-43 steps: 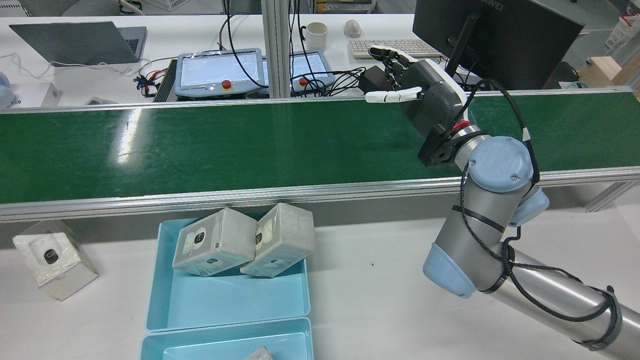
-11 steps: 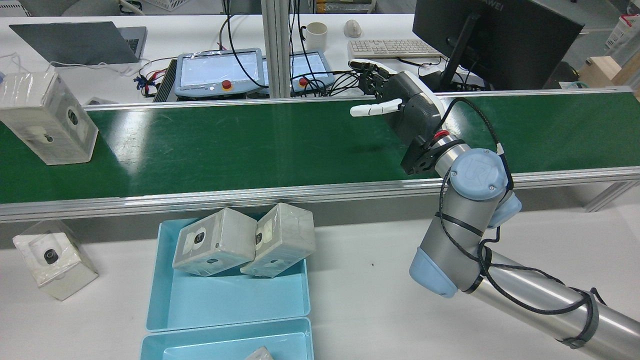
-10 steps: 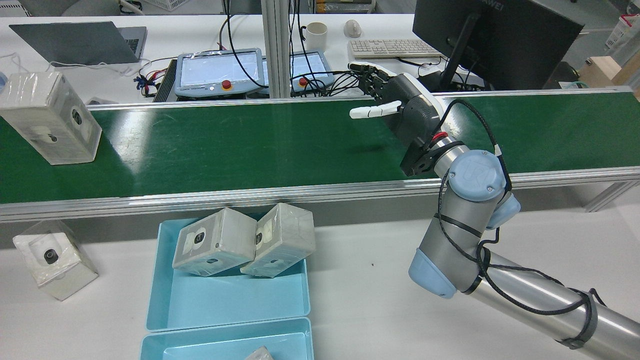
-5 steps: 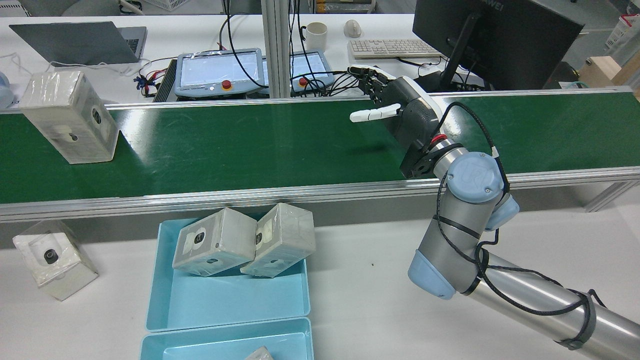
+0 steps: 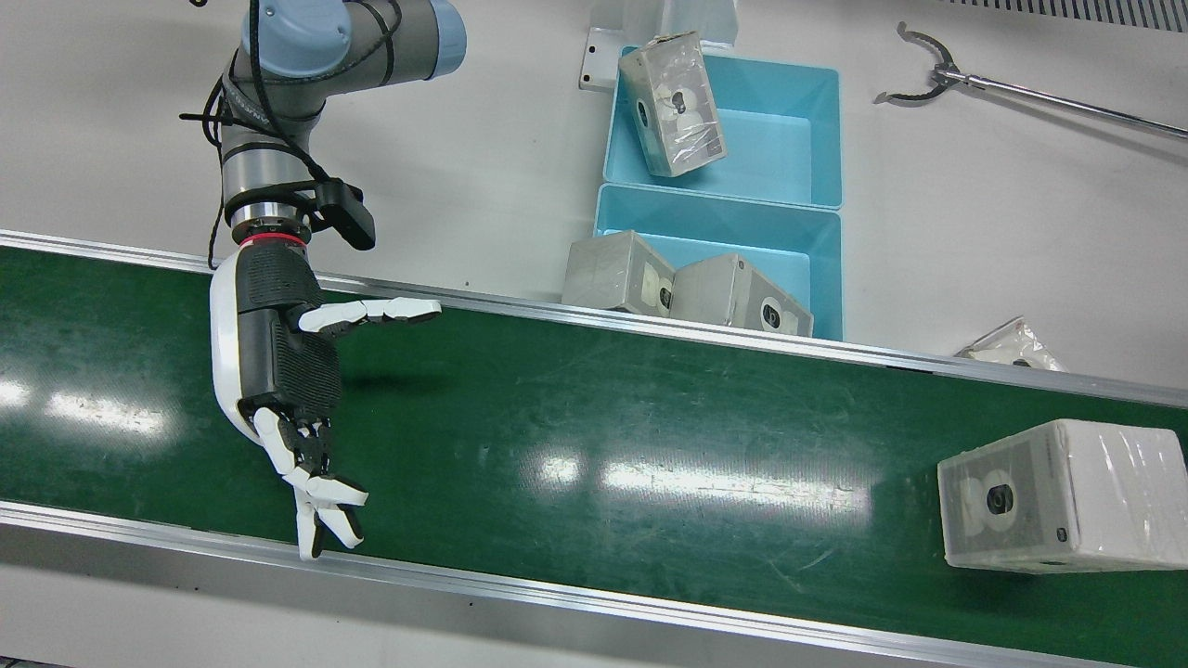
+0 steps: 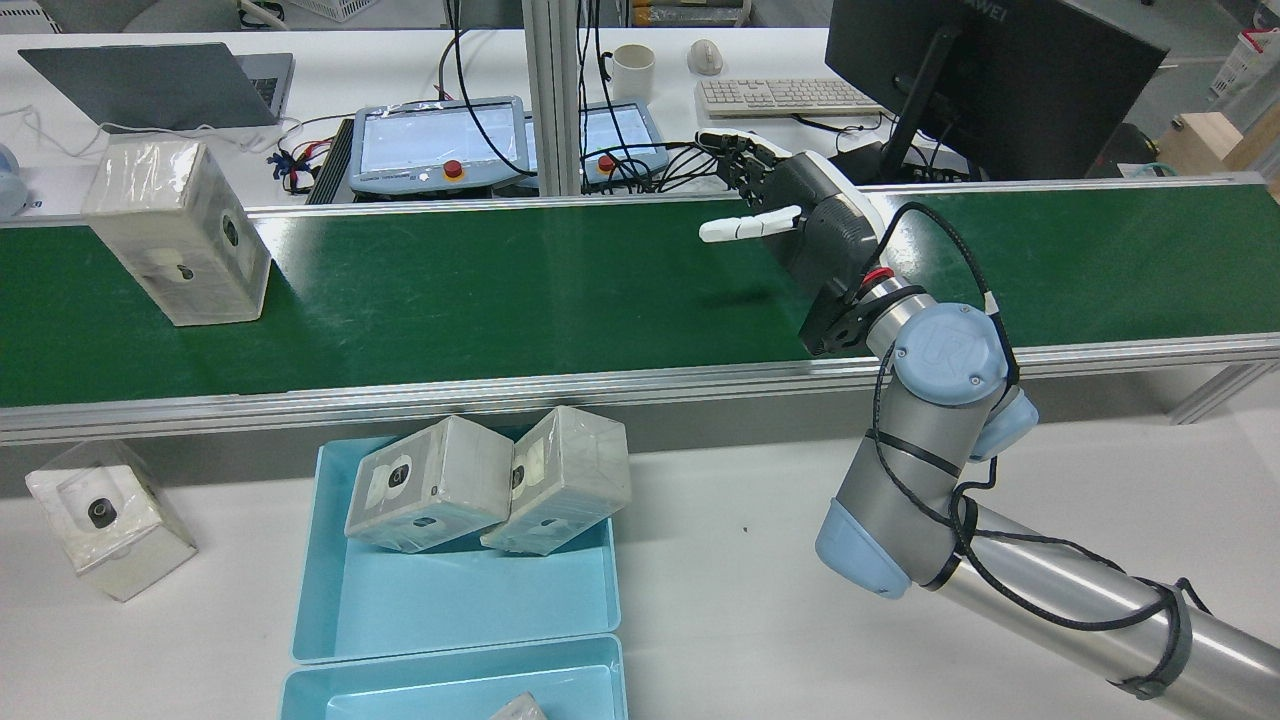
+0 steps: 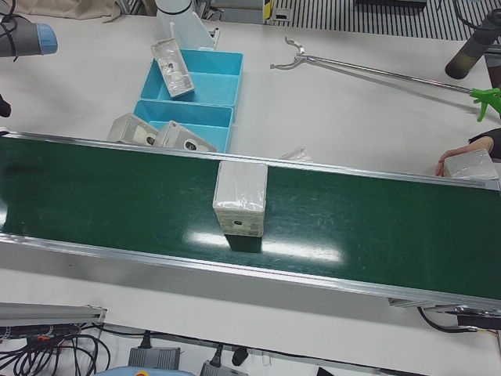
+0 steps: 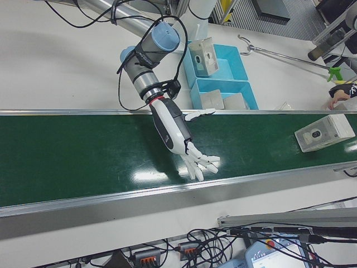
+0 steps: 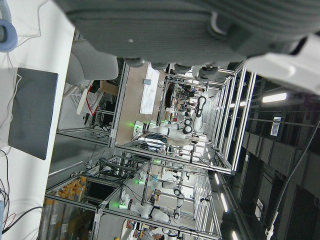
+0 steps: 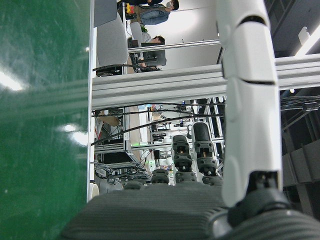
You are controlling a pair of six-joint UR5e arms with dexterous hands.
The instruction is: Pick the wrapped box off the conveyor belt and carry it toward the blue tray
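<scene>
A wrapped white box (image 6: 178, 235) stands on the green conveyor belt (image 6: 520, 290) near its left end in the rear view. It also shows in the front view (image 5: 1063, 496) and the left-front view (image 7: 240, 194). My right hand (image 6: 790, 210) is open and empty, fingers spread, held over the belt far to the right of the box; it also shows in the front view (image 5: 288, 371). The blue tray (image 6: 455, 600) lies on the table before the belt, with two wrapped boxes (image 6: 430, 485) leaning in it. My left hand (image 9: 190, 30) shows only as a grey palm in its own view.
A second blue tray (image 6: 450, 690) adjoins the first, and holds a box in the front view (image 5: 673, 102). Another wrapped box (image 6: 105, 515) lies on the table at the left. A long grabber tool (image 5: 1021, 93) lies beyond the trays. Teach pendants (image 6: 440, 145) and a monitor (image 6: 990, 70) stand behind the belt.
The wrapped box came into view at the belt's left end and has ridden to the right. My right hand shifted left and lower over the belt, then stayed nearly still.
</scene>
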